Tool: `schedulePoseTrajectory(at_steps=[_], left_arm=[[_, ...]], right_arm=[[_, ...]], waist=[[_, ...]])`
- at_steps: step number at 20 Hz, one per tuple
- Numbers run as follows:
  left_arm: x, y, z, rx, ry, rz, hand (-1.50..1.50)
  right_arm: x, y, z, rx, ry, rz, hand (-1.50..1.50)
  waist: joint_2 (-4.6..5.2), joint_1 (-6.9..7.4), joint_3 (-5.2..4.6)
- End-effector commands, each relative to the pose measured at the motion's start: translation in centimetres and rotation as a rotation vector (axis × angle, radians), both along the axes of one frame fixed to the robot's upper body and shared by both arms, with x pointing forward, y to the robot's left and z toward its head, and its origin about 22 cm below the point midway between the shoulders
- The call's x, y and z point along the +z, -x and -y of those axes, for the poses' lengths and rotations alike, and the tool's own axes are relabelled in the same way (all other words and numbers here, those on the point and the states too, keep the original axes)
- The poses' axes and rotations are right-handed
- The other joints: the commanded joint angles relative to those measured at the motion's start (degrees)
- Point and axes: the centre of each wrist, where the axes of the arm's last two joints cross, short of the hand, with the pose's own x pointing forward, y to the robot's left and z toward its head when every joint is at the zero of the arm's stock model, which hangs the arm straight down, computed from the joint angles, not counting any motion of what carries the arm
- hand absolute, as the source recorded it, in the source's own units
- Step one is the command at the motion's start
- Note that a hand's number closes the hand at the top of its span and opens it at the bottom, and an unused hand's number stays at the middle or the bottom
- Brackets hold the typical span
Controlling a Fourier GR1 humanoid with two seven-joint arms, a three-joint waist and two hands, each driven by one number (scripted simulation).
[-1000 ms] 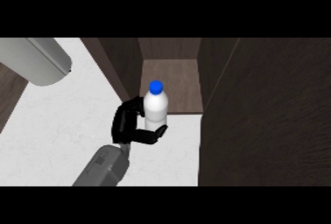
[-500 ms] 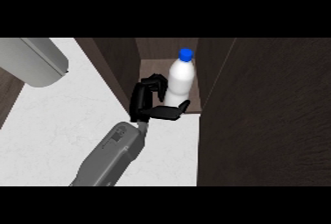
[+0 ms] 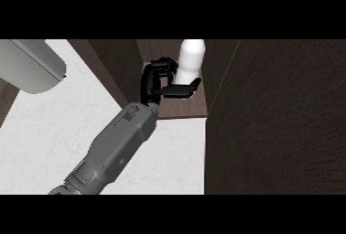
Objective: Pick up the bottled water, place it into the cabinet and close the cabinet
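The bottled water is a white bottle standing upright inside the open cabinet, near the top of the head view. Its blue cap is cut off by the view's upper edge. My left hand reaches into the cabinet from the lower left and is shut on the bottle. Its fingers curl at the bottle's left side and its thumb crosses the bottle's lower part. My right hand does not show.
The cabinet's dark wooden door stands open and fills the right side. A grey rounded appliance sits at the upper left. Pale marbled counter lies to the left of my forearm.
My left hand has carried the bottle up and forward, from over the counter into the cabinet. The forearm now stretches further in, and the cap has left the view.
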Motion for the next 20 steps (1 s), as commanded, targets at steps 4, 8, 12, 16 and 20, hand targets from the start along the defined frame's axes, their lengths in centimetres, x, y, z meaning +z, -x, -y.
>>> schedulePoseTrajectory(at_steps=[4,8,12,16,20], left_arm=[[-0.3,-2.3,-1.3,0.067,-0.241,0.003,1.50],[0.2,-3.3,-1.7,0.158,-0.255,-0.053,1.50],[-0.9,-3.3,-3.8,0.243,-0.170,-0.069,1.50],[-1.1,-3.8,-5.4,0.256,-0.224,-0.064,1.50],[-0.5,-4.2,-5.5,0.301,-0.371,0.016,-1.50]], right_arm=[[1.6,0.4,0.2,0.023,-0.070,0.036,-1.50],[0.3,-0.5,1.0,0.019,-0.066,0.050,-1.50],[1.2,-0.1,0.4,0.033,-0.067,0.049,-1.50],[1.3,0.1,0.5,0.045,-0.054,0.050,-1.50],[0.7,0.0,0.1,0.071,-0.046,0.059,-1.50]], waist=[[0.35,-0.45,0.02],[0.77,-0.54,0.03],[1.27,-1.51,-0.10],[1.38,-2.12,-0.10],[1.48,-2.79,-0.10]])
